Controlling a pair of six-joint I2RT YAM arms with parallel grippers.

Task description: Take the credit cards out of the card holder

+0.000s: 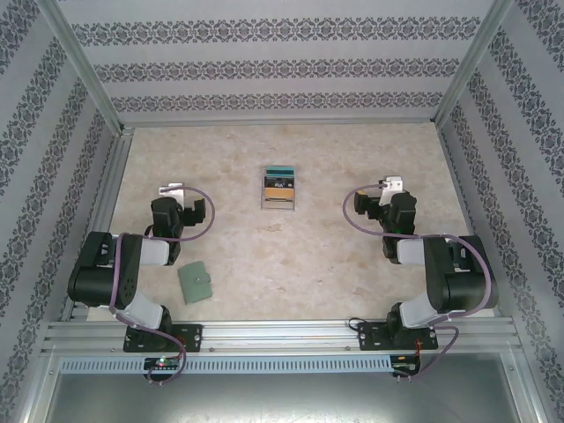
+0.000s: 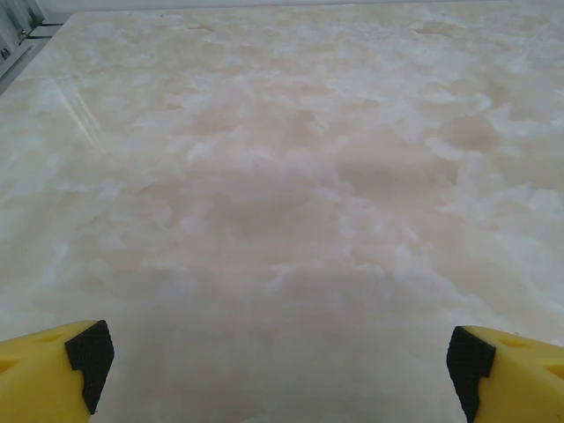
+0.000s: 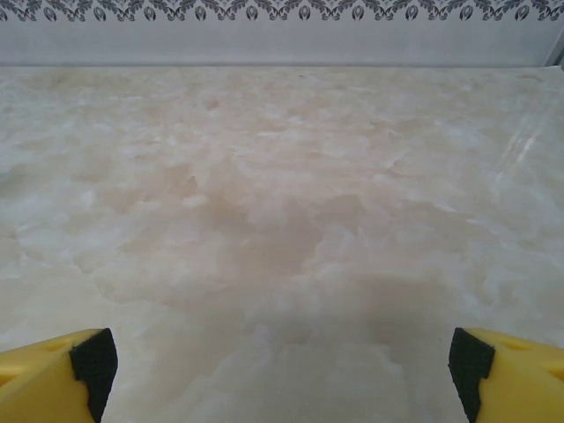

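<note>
Top view, largest first. The beige marbled table carries both of my arms at the lower edge of the frame. My left gripper and right gripper are each spread wide, the yellow black-padded fingers far apart with nothing between them. In the top view both point toward the top of the frame, left of centre and right of centre. A clear upright plastic stand sits just above the middle of the frame, roughly midway between the two grippers. In it stand the thin rectangular credit cards, stepped teal, black and orange-brown. The small soft grey-green folding card holder lies flat and folded shut at lower left, just right of my left arm's base and well apart from the right arm. Key relation: the holder is below and slightly right of my left gripper, behind the way its fingers point. Its long axis runs roughly up-down in the frame, with the top leaning left. Judgement: the left arm is the nearer one and would have to draw back and turn to reach it. I cannot tell whether any card remains inside.
</note>
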